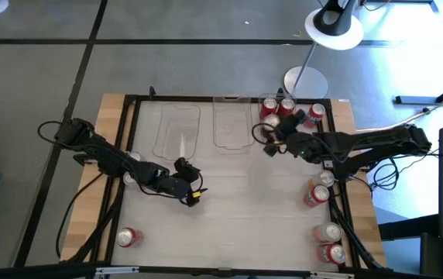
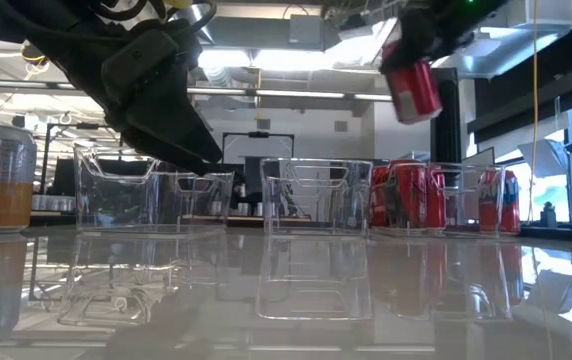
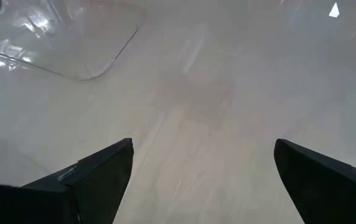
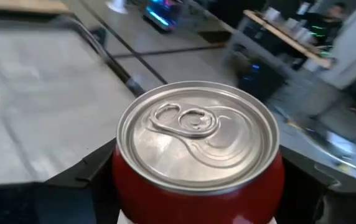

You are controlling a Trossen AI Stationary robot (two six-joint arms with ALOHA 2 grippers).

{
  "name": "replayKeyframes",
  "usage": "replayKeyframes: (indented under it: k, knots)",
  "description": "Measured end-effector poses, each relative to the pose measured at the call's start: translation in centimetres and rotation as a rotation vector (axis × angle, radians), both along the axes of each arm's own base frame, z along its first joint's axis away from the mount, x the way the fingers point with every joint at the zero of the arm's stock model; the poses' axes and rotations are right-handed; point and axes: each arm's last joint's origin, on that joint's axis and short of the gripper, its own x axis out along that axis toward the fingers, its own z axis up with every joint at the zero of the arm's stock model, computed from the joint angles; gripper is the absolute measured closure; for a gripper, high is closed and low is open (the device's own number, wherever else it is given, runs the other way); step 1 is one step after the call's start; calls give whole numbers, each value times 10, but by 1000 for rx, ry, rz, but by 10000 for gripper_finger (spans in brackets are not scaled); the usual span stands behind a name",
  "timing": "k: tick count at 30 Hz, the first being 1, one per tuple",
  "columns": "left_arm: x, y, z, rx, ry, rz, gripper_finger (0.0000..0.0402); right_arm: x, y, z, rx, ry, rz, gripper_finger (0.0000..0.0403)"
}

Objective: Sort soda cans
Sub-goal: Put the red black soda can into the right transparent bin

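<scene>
Bright ceiling light, glossy table [image 2: 286, 300] mirroring clear bins [image 2: 316, 195], blurred room in right wrist view

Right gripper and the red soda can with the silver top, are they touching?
Touching. The right wrist view shows the red soda can with the silver top clamped between the right gripper jaws.

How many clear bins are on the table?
3, in a row along the far edge: left bin and middle bin, both empty, and right bin, holding red cans. Its end is partly hidden, so another could be hidden there.
</scene>
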Motion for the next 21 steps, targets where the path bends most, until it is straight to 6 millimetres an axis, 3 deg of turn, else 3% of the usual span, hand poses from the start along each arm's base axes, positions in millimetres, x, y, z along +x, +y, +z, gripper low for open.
replayKeyframes:
  k: [8, 14, 21]
  knots:
    - [0, 0, 0, -1, 0, 1, 29, -15, -10, -13, -5, 68, -191, 113]
    - [0, 0, 0, 2, 0, 2, 29, -25, -29, -47, 28, 16, -336, 113]
    - [0, 1, 0, 8, 0, 7, 29, -29, -46, -82, 118, -97, -391, 102]
